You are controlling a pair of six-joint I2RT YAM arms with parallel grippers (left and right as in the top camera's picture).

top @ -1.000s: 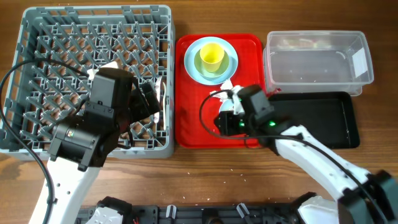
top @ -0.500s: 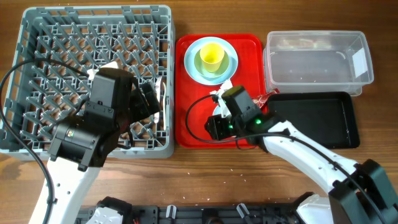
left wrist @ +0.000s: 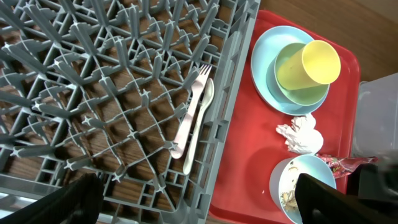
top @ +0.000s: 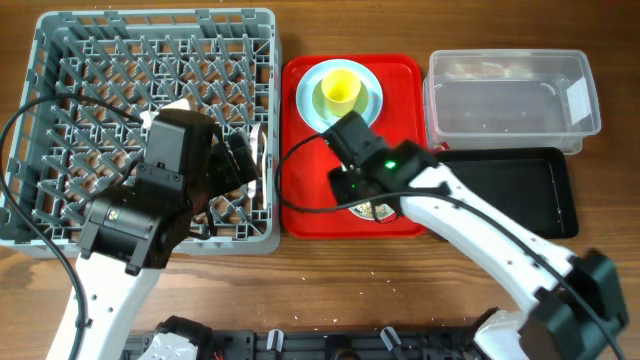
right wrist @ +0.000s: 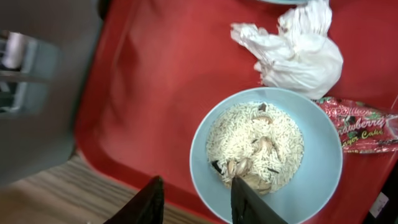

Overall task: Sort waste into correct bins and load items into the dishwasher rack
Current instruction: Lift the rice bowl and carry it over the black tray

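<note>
Dishwasher rack: grey moulded plastic, matt. Serving tray: red plastic, smooth, slight sheen. Napkin: white paper, crumpled. Wrapper: red film, glossy. Tub: clear plastic, glossy. Fork and spoon: white plastic, smooth. Table: grained wood, matt.

The 1 piece of furniture in view is a wooden table, mid-brown, with a fine darker grain and faint board seams running left to right, and its top fills the overhead view out to every edge. The light is soft and even, so that only short, blurred shadows lie on the wood. In the right wrist view the table shows paler and streaked at the lower left corner.
</note>
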